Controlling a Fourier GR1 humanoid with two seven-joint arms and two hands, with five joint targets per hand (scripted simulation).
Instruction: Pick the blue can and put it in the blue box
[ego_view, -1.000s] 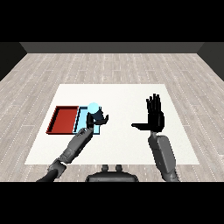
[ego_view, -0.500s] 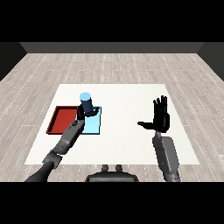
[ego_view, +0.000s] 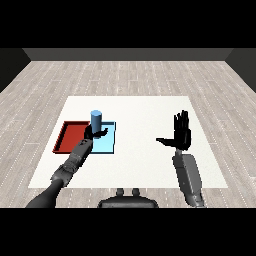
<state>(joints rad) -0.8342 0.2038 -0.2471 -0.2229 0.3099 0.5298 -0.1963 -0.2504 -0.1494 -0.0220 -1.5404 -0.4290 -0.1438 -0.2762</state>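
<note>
Curling round the blue can (ego_view: 96, 120), the left hand (ego_view: 94, 133) hovers over the blue tray (ego_view: 106, 144) beside the red tray (ego_view: 70, 137)

The left hand (ego_view: 93, 133) is extended forward on a straightened forearm, its fingers curled. The right hand (ego_view: 182, 134) is raised upright, fingers straight, thumb held out sideways.

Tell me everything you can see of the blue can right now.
The blue can is a plain, smooth cylinder, mid blue with a lighter flat top and no label visible. It is upright over the light blue tray, at the tray's far left part, next to the red tray. The left robot hand covers its base, fingers curled by it. Whether it rests on the tray or is held above it cannot be told.
</note>
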